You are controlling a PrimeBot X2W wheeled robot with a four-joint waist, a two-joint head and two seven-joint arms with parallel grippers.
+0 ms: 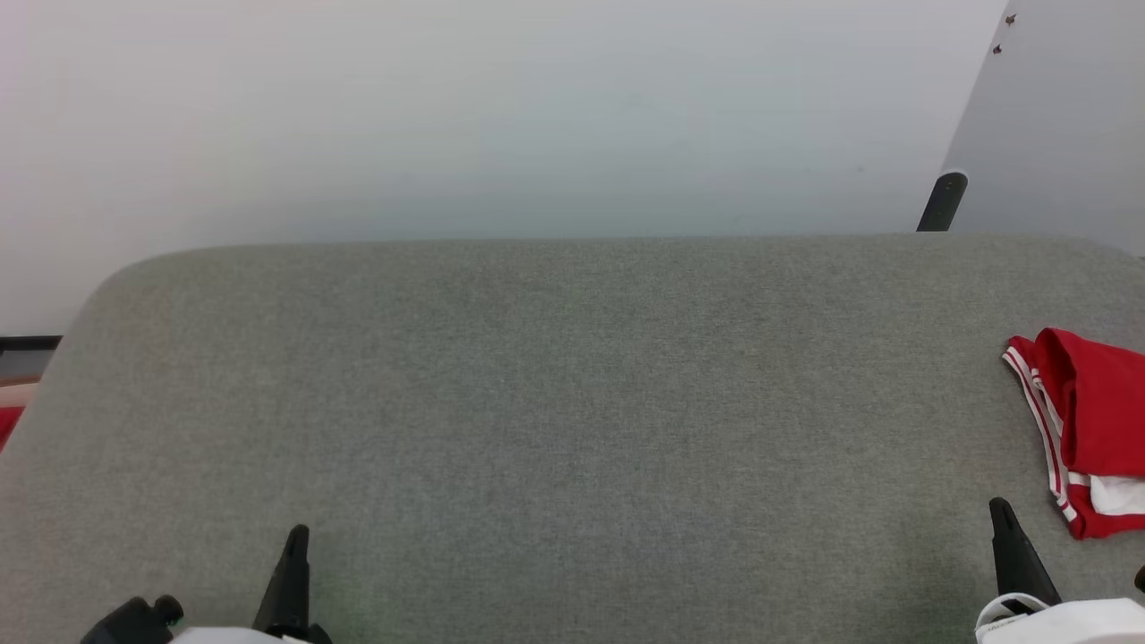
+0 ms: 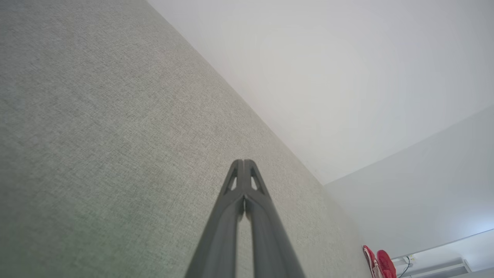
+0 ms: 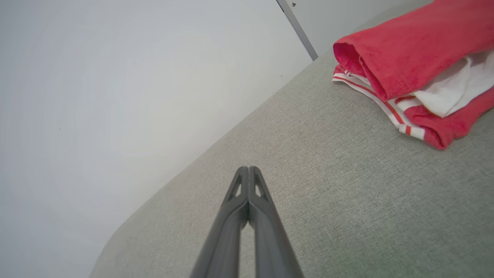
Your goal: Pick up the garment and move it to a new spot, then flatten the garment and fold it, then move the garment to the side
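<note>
The garment [image 1: 1087, 429] is a red shirt with white parts and red-white striped trim, folded into a bundle at the right edge of the grey upholstered surface [image 1: 555, 402]. It shows close up in the right wrist view as the garment [image 3: 409, 58], and small at the far end as the garment [image 2: 380, 262] in the left wrist view. My right gripper [image 1: 1002, 510] stands shut and empty just left of and below the bundle, apart from it; its tips [image 3: 248, 170] press together. My left gripper [image 1: 298, 534] is shut and empty at the lower left, its tips [image 2: 244, 162] closed.
A pale wall [image 1: 501, 116] rises behind the surface's far edge. A dark post [image 1: 941, 202] and a grey panel [image 1: 1055, 125] stand at the back right. A bit of red floor or cloth [image 1: 7, 422] shows past the left edge.
</note>
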